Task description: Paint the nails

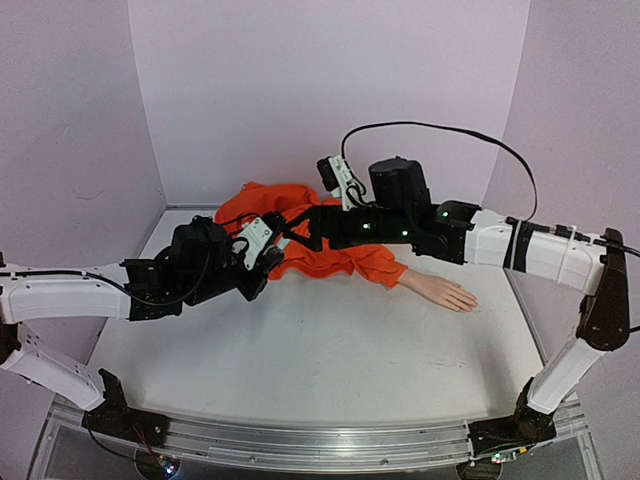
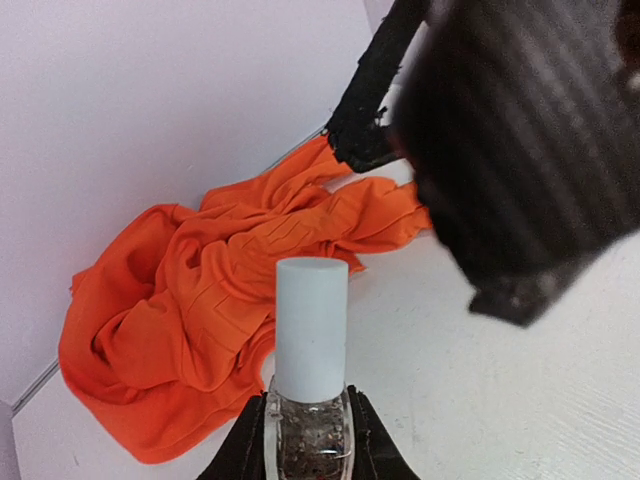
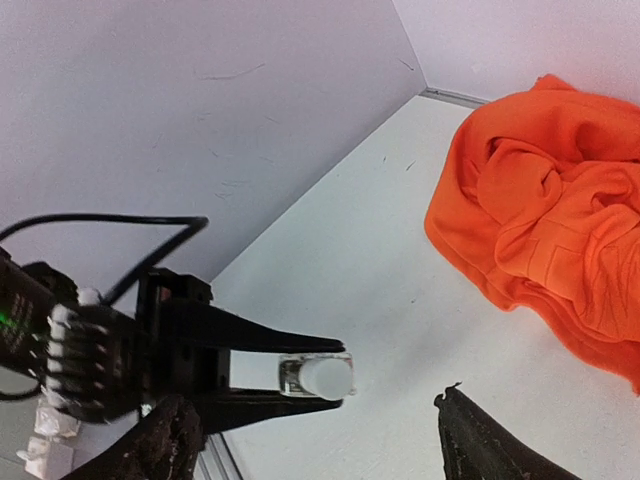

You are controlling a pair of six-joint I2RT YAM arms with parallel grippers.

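- Nails (image 1: 468, 301): at the fingertips of a pale mannequin hand (image 1: 443, 291), too small in the overhead view to judge their condition. Neither wrist view shows them.
- Table (image 1: 330, 360): white top. The mannequin hand lies flat on it at about 3 o'clock from its middle, fingers pointing toward 4 o'clock, well apart from both grippers.
- Orange garment (image 1: 366, 263): crumpled in a heap toward 12 o'clock, with one sleeve running out toward 3 o'clock. The hand comes out of the cuff.
- Right gripper (image 3: 312, 430): reaches across over the garment toward 10 o'clock. Its jaws stand wide apart and hold nothing. In its wrist view the bottle cap sits between and beyond its two fingers, not touched.
- Left gripper (image 2: 307, 445): at about 10 o'clock, beside the garment, clamped on the glass body of a small bottle.
- Bottle (image 2: 310, 345): clear glass with a tall white cap, upright between the left fingers, cap on.
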